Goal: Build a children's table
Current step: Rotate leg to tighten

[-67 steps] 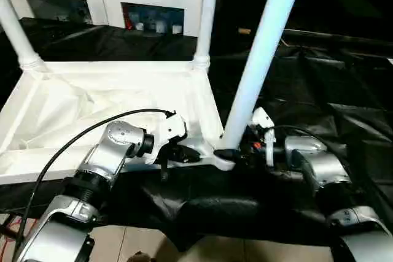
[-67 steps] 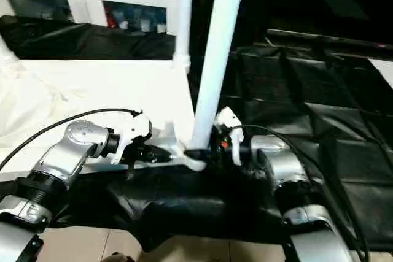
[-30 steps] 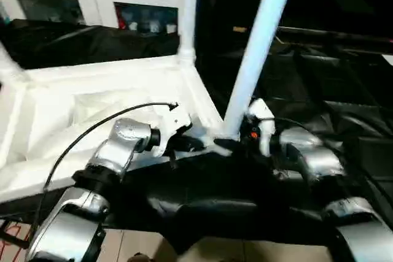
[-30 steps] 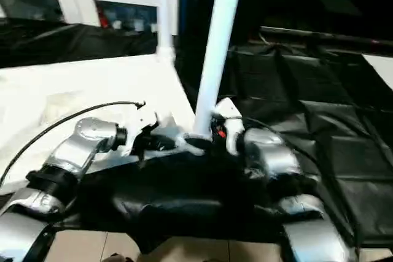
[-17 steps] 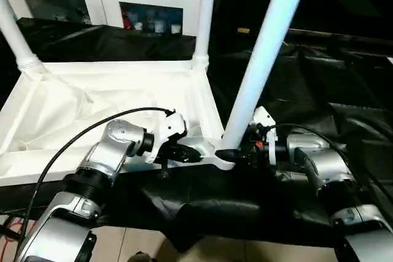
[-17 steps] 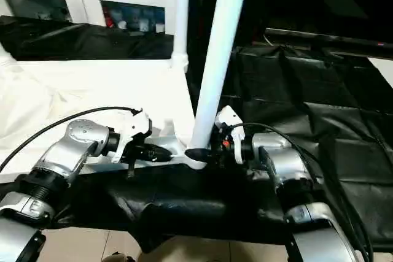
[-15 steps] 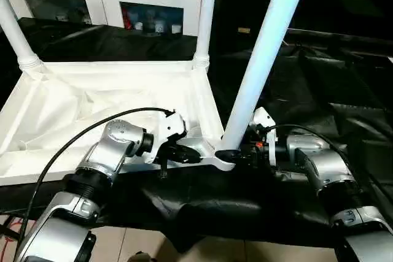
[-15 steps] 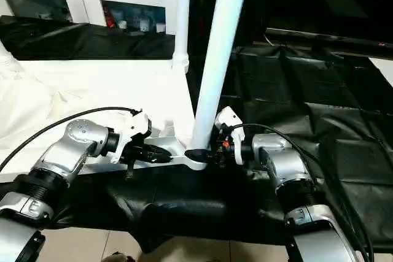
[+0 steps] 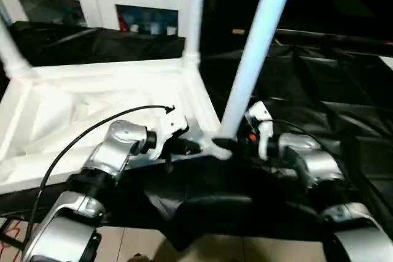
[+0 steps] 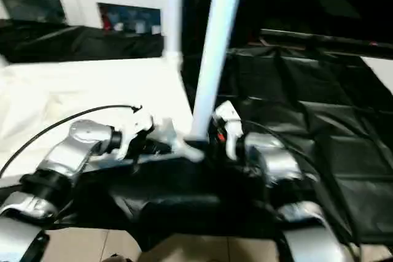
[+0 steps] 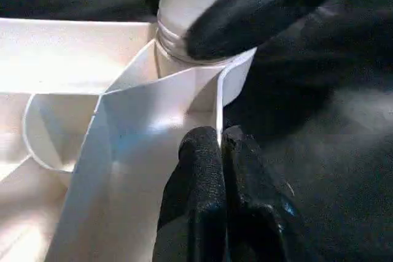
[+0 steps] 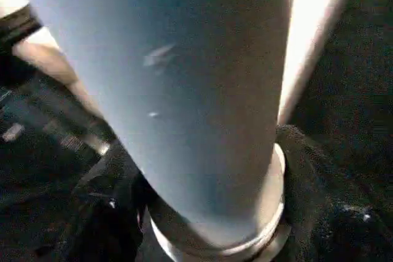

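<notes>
Left wrist view: left jaws (image 11: 220, 151) pinch tabletop rim (image 11: 218, 99); right jaws' (image 9: 228, 144) state unclear beside leg (image 9: 252, 59).

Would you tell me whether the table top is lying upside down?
Yes, upside down. The table top shows its hollow ribbed underside, and the legs rise upward from its corner sockets.

Left hand (image 11: 218, 151) pinched, right hand (image 9: 232, 143) clamped
</notes>
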{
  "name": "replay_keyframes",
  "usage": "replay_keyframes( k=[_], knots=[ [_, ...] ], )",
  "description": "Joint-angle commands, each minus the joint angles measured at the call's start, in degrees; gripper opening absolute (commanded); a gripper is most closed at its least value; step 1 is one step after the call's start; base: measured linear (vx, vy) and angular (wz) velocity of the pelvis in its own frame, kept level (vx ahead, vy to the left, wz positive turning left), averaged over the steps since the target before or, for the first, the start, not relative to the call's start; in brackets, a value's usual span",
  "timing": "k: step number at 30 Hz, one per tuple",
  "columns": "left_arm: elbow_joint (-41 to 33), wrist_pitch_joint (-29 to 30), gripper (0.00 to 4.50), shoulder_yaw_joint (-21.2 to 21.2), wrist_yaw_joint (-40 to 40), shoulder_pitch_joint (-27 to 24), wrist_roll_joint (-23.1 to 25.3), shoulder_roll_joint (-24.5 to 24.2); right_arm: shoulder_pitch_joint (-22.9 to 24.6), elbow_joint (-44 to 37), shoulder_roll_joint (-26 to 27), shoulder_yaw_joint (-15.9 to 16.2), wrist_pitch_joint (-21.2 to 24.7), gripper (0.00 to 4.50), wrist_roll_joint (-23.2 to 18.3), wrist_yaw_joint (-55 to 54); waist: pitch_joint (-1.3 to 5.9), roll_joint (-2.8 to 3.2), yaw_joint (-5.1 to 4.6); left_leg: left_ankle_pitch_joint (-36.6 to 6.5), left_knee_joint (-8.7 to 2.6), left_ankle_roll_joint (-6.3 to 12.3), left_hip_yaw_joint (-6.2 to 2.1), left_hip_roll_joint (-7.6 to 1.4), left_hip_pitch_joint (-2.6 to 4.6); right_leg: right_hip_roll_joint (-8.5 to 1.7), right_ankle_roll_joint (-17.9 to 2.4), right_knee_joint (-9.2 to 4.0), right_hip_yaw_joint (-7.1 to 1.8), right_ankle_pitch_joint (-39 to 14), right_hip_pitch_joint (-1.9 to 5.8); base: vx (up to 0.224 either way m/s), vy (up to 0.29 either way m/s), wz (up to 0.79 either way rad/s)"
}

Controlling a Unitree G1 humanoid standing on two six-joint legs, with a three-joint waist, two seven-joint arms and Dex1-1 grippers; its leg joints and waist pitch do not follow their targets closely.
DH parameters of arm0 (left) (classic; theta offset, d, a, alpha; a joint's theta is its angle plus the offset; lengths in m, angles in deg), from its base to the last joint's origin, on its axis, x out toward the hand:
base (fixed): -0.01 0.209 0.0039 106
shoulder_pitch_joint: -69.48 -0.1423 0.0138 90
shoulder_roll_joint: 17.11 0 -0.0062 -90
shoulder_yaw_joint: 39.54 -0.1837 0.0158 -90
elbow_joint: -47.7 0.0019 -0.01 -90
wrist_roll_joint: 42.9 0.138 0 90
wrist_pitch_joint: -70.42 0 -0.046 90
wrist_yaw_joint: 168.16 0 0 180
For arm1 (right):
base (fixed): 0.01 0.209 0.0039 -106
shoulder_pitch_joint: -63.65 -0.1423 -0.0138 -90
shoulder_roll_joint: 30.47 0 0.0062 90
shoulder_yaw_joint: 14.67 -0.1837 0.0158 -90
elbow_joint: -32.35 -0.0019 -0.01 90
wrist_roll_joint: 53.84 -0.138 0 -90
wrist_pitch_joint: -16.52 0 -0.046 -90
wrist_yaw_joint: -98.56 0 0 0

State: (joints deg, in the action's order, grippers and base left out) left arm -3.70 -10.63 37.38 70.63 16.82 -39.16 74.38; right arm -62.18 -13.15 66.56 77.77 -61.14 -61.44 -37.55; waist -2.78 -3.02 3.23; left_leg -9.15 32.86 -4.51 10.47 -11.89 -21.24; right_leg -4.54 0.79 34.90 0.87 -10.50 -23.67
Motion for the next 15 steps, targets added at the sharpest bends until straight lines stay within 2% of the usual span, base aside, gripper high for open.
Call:
replay_keyframes(
  k=[1,3,4,5,6,8,11,13,14,15],
  knots=[
    [-0.3,-0.2,0.0,-1.1,-2.7,2.9,-1.0,4.9,0.0,5.4,3.9,2.3,1.4,2.67,3.7,-8.6,2.75,0.12,-0.37,-24.1,-4.24,-2.3,-0.67,-0.77,1.09,-2.8,-7.0,-6.03,-0.9,-30.6,0.97,0.0,0.0,0.0],
    [0.6,0.0,0.0,-1.0,-4.6,3.4,-0.6,5.9,-1.0,7.1,5.3,1.6,1.0,2.67,4.1,-12.6,2.78,0.1,-0.59,-24.9,-4.28,-2.56,-0.83,-0.66,1.17,-2.72,-6.3,-6.21,-0.76,-32.1,0.89,0.0,0.0,0.0],
    [1.5,0.3,0.0,-0.9,-6.8,4.0,-0.2,7.1,-2.1,8.8,7.1,1.2,-0.2,2.67,4.5,-16.0,2.76,0.28,-0.83,-25.5,-4.35,-2.74,-0.9,-0.62,1.12,-2.66,-6.2,-6.32,-0.68,-32.0,0.82,0.0,0.0,0.0],
    [2.0,0.5,0.0,-0.8,-8.2,4.3,0.1,7.9,-2.8,9.7,8.1,1.5,-1.3,2.67,4.7,-16.8,2.87,0.22,-1.02,-25.6,-4.4,-2.74,-1.0,-0.62,1.0,-2.66,-6.3,-6.26,-0.61,-31.2,0.99,0.0,0.0,0.0],
    [2.0,0.5,0.0,-0.8,-8.2,4.3,0.1,7.9,-2.8,9.7,8.1,1.5,-1.3,2.67,4.7,-16.8,2.88,0.25,-1.01,-26.0,-4.32,-2.38,-0.87,-0.64,1.21,-2.55,-6.5,-6.38,-0.67,-30.2,0.74,0.0,0.0,0.0],
    [1.9,0.2,0.0,-1.2,-8.0,4.2,0.3,8.6,-3.6,10.7,9.1,1.6,-3.5,3.37,4.4,-15.3,3.0,0.27,-1.04,-25.5,-4.37,-1.81,-0.83,-0.7,0.98,-2.57,-7.4,-6.13,-0.76,-27.5,1.0,0.0,0.0,0.0],
    [0.4,-0.3,0.0,-1.9,-5.0,3.2,0.1,7.5,-3.7,10.0,8.0,1.3,-3.0,3.39,3.2,-10.3,3.03,0.31,-1.03,-24.9,-4.42,-1.18,-0.61,-0.77,0.89,-2.35,-8.7,-5.85,-0.87,-23.7,1.16,0.0,0.0,0.0],
    [0.1,-0.5,0.0,-2.0,-4.3,3.0,0.0,7.1,-3.6,9.8,7.4,1.6,-3.1,3.67,3.2,-9.0,3.09,0.25,-0.99,-23.6,-4.43,-0.76,-0.53,-0.8,0.66,-2.38,-9.4,-5.61,-0.94,-21.6,1.47,0.0,0.0,0.0],
    [-0.4,-0.9,0.0,-2.1,-3.0,2.5,-0.5,6.5,-3.3,9.1,6.4,1.9,-3.3,3.67,2.9,-5.7,3.14,0.3,-0.89,-23.0,-4.35,-0.52,-0.42,-0.83,0.77,-2.4,-9.8,-5.54,-0.97,-20.5,1.47,0.0,0.0,0.0],
    [-0.7,-1.0,0.0,-2.1,-2.6,2.4,-0.6,6.3,-3.2,8.8,6.1,2.1,-3.4,3.81,2.8,-4.9,3.23,-0.05,-0.77,-21.6,-4.28,0.01,-0.36,-0.85,0.54,-2.48,-10.3,-5.29,-1.01,-19.0,1.79,0.0,0.0,0.0]
  ],
)
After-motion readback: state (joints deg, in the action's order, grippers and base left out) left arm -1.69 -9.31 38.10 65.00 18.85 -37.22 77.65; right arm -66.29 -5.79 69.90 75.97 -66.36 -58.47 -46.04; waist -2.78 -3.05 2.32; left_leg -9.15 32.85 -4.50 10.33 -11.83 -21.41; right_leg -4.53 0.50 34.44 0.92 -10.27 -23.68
